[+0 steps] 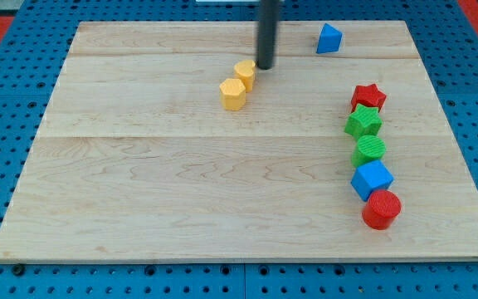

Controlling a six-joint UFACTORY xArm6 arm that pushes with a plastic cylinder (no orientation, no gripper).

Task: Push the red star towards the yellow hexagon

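The red star (368, 96) lies at the view's right, at the top of a column of blocks. The yellow hexagon (233, 94) lies up the middle of the board, touching a second yellow block (245, 72) just above and to its right. My tip (265, 66) stands right next to that second yellow block, on its right side, far to the left of the red star.
Below the red star lie a green star (363, 122), a green round block (369, 149), a blue cube (372, 179) and a red cylinder (381, 208). A blue triangular block (329, 39) sits near the top edge. The wooden board (181, 199) rests on a blue pegboard.
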